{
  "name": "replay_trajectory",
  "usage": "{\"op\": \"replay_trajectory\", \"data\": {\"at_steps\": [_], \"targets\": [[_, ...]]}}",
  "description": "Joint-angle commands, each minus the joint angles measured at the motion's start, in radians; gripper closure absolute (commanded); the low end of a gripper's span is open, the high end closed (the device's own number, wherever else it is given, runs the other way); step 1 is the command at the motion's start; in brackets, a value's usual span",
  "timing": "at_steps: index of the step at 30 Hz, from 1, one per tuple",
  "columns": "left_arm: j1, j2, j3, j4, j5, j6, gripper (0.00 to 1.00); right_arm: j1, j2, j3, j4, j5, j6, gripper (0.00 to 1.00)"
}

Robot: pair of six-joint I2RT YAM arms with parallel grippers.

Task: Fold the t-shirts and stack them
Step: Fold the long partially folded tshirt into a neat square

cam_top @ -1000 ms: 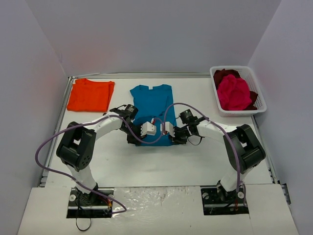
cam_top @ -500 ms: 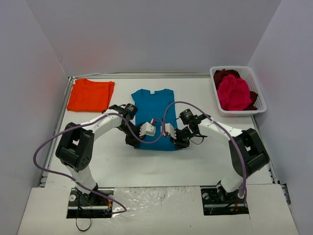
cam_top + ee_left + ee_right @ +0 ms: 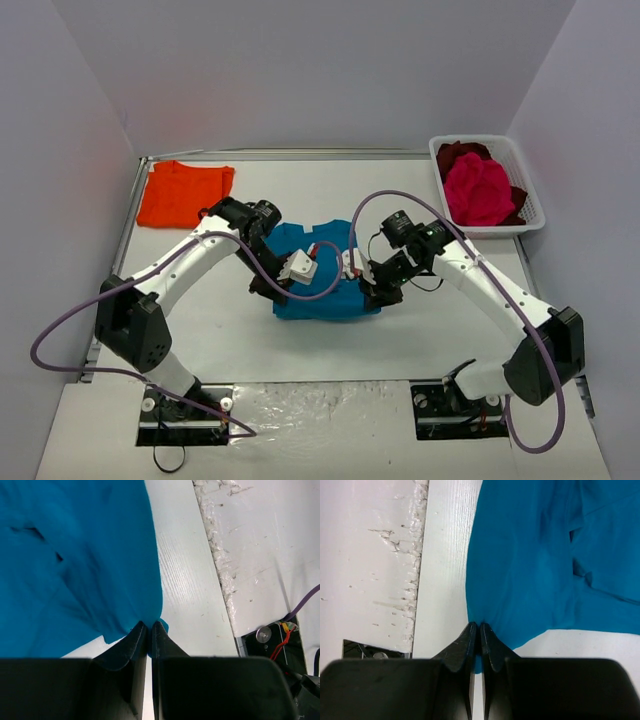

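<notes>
The teal-blue t-shirt (image 3: 325, 298) lies in the middle of the table, bunched and shortened. My left gripper (image 3: 266, 289) is shut on its near left corner, and the cloth (image 3: 75, 555) is pinched between the tips of the left gripper (image 3: 149, 625). My right gripper (image 3: 384, 293) is shut on the near right corner, where the shirt (image 3: 535, 565) spreads out from the closed tips of the right gripper (image 3: 480, 626). A folded orange t-shirt (image 3: 185, 193) lies at the far left. A magenta-pink t-shirt (image 3: 478, 190) and a dark red one (image 3: 457, 152) are heaped in the basket.
The white slotted basket (image 3: 532, 218) stands at the far right corner. Purple cables loop from both arms over the table. A taped white strip (image 3: 260, 555) marks the near edge, with the arm bases below it. Walls close in the left, back and right.
Both grippers, still shut on the teal-blue shirt's near corners, have lifted them off the table. Its collar end has slid away from the back, and both arms have swung up and outward.
</notes>
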Motion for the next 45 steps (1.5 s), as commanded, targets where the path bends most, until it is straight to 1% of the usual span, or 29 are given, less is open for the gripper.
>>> {"op": "replay_trajectory", "data": {"at_steps": [1, 8, 9, 13, 25, 30, 37, 44, 45], "targets": [[-0.003, -0.020, 0.067, -0.311, 0.046, 0.072, 0.98, -0.012, -0.015, 0.068, -0.142, -0.065, -0.048, 1.00], [0.006, -0.073, 0.057, -0.167, 0.000, -0.049, 0.98, -0.015, 0.022, 0.137, -0.134, -0.022, -0.073, 1.00], [0.014, -0.076, 0.057, -0.127, -0.011, -0.069, 0.98, -0.016, 0.035, 0.158, -0.130, -0.016, -0.074, 1.00], [0.035, -0.073, 0.076, -0.087, -0.062, -0.111, 0.98, -0.038, 0.072, 0.213, -0.111, 0.004, -0.074, 1.00], [0.096, -0.066, 0.162, -0.009, -0.140, -0.169, 0.98, -0.101, 0.221, 0.400, -0.094, 0.006, -0.110, 1.00], [0.107, -0.029, 0.200, 0.022, -0.190, -0.178, 0.98, -0.118, 0.284, 0.460, -0.094, 0.011, -0.125, 1.00], [0.136, 0.032, 0.261, 0.062, -0.223, -0.179, 0.97, -0.150, 0.373, 0.560, -0.094, 0.012, -0.150, 1.00], [0.172, 0.141, 0.337, 0.073, -0.240, -0.145, 0.98, -0.188, 0.520, 0.671, -0.099, 0.004, -0.179, 1.00], [0.187, 0.158, 0.349, 0.068, -0.238, -0.134, 0.98, -0.191, 0.540, 0.706, -0.099, 0.003, -0.179, 1.00]]}}
